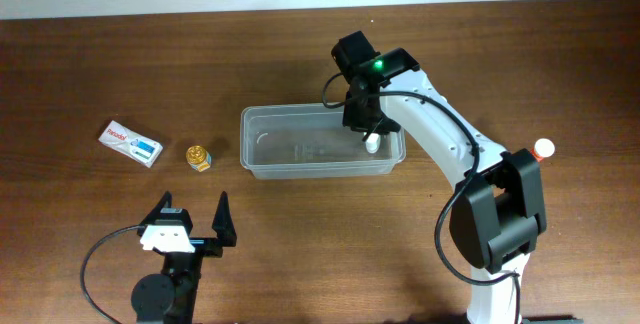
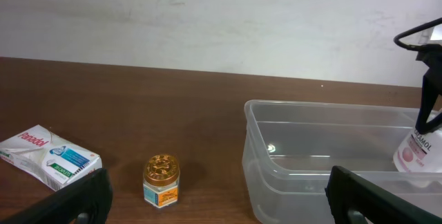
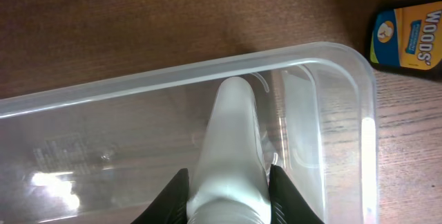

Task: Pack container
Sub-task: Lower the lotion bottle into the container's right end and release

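The clear plastic container (image 1: 300, 113) stands mid-table; it also shows in the left wrist view (image 2: 311, 175) and the right wrist view (image 3: 207, 68). My right gripper (image 1: 368, 129) is shut on a white bottle (image 1: 372, 142) and holds it inside the container's right end, just above the floor. In the right wrist view the bottle (image 3: 231, 134) sits between the fingers (image 3: 228, 189). It also shows in the left wrist view (image 2: 414, 151). My left gripper (image 1: 194, 202) is open and empty near the front left, its fingers (image 2: 221, 207) apart.
A white and blue box (image 1: 131, 142) (image 2: 48, 156) and a small gold-lidded jar (image 1: 200, 155) (image 2: 161, 179) lie left of the container. A yellow and blue Woods' box (image 3: 407, 37) lies beyond the container's right end. A small red item with a white cap (image 1: 543, 148) sits far right.
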Available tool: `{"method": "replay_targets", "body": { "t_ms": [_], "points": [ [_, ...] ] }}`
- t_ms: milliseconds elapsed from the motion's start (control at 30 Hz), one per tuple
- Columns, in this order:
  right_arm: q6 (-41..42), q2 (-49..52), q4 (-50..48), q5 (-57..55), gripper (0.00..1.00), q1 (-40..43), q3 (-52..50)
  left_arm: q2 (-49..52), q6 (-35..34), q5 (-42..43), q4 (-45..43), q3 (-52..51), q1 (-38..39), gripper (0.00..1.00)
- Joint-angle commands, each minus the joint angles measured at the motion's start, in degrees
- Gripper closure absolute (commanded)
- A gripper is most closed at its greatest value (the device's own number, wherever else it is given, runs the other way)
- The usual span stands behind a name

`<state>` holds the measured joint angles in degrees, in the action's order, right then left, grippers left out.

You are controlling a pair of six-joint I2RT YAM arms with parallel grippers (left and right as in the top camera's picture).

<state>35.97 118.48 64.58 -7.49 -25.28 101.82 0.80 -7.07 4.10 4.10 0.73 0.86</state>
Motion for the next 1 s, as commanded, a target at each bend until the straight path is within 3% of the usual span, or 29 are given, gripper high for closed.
{"method": "replay_targets", "body": {
  "t_ms": [0,133,233,733,967],
  "points": [
    [0.3,0.3,0.3,-0.7,0.77,0.3,-0.3,-0.5,0.9,0.2,0.2,-0.2,-0.3,0.01],
    [-0.1,0.3,0.3,-0.7,0.76,0.3,-0.3,-0.5,0.9,0.2,0.2,-0.2,-0.3,0.01],
    [-0.1,0.3,0.5,-0.7,0.67,0.3,-0.3,-0.5,0.9,0.2,0.2,-0.2,-0.3,0.01],
    [-1.3,0.3,1.2,-0.7,0.67,1.1,-0.2,-0.5,0.9,0.2,0.2,-0.2,-0.3,0.01],
    [-8.9,0.1,2.3,-0.7,0.66,2.6,-0.2,-0.5,0.9,0.2,0.2,-0.2,-0.3,0.01]
  ]
}}
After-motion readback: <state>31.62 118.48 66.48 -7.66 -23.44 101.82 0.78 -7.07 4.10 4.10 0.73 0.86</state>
